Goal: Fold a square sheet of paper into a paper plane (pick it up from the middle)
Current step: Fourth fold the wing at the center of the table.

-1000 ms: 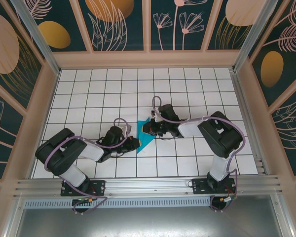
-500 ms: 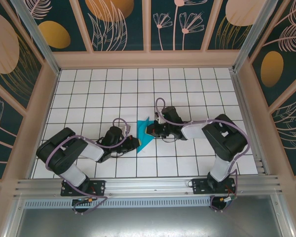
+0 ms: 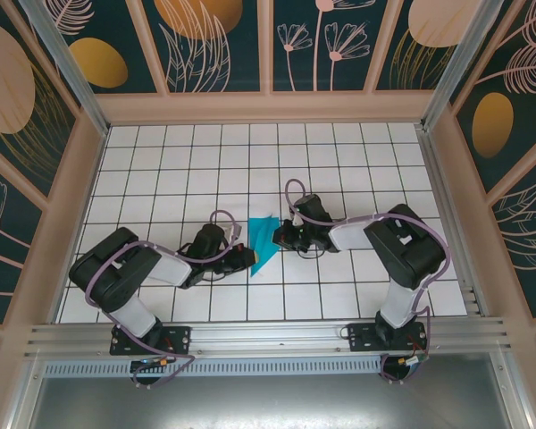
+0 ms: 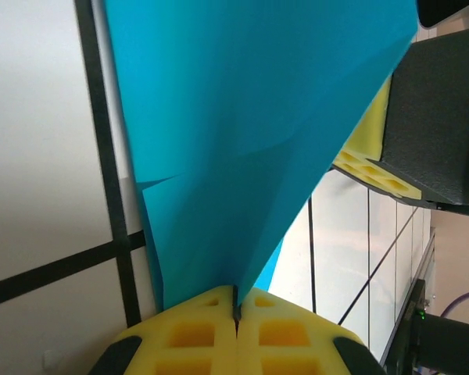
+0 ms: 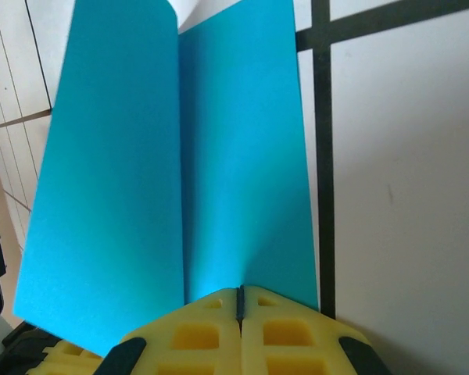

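You are looking into a robot lab's test cell: a white gridded table (image 3: 161,161) boxed in by leaf-printed wall panels (image 3: 214,45), with an aluminium rail (image 3: 268,332) carrying the left arm base (image 3: 150,340) and the right arm base (image 3: 380,337).

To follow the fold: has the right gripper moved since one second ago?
Yes. Against the tiled floor's grid lines, the right gripper has slid to the right, shut on the paper, uncovering more of it.

White tiled floor (image 3: 161,161), teal floral walls (image 3: 214,45)
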